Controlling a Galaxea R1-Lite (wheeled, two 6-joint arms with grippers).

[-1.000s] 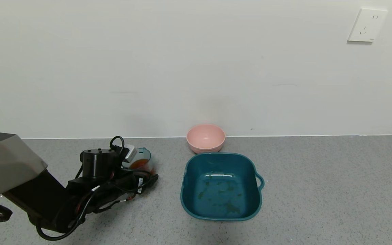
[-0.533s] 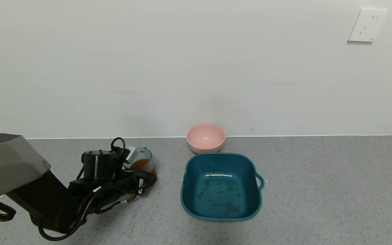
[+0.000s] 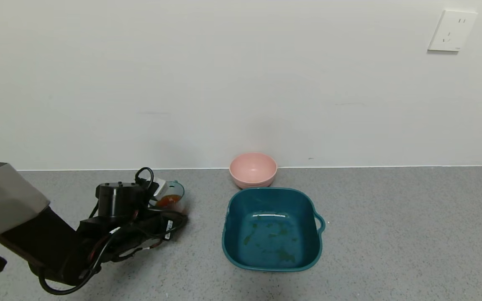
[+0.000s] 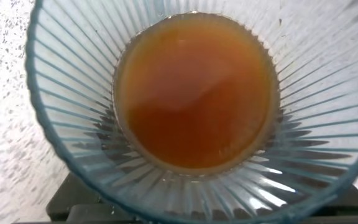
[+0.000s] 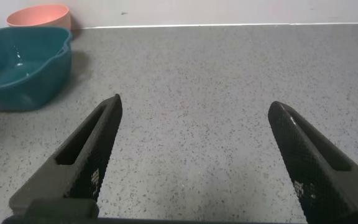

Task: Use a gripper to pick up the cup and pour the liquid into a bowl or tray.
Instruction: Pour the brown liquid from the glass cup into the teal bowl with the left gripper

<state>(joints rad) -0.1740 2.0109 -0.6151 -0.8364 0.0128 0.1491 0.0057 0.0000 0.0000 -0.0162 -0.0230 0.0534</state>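
Note:
The ribbed pale blue cup [image 3: 175,191] stands left of the teal basin [image 3: 233,221] with orange-brown liquid [image 3: 167,202] in it. My left gripper [image 3: 175,213] is round the cup's lower part and shut on it; the cup leans a little. In the left wrist view the cup [image 4: 61,146] fills the picture and the liquid [image 4: 194,93] lies in its bottom; the fingers are mostly hidden under it. My right gripper [image 5: 194,102] is open and empty above bare counter, out of the head view.
A round pink bowl [image 3: 252,169] stands at the wall just behind the basin. The basin [image 5: 23,68] and the pink bowl [image 5: 39,15] also show far off in the right wrist view. A wall socket [image 3: 451,31] is up on the right.
My left gripper has just closed on the cup, and the cup stands where it was. The basin and pink bowl have not moved.

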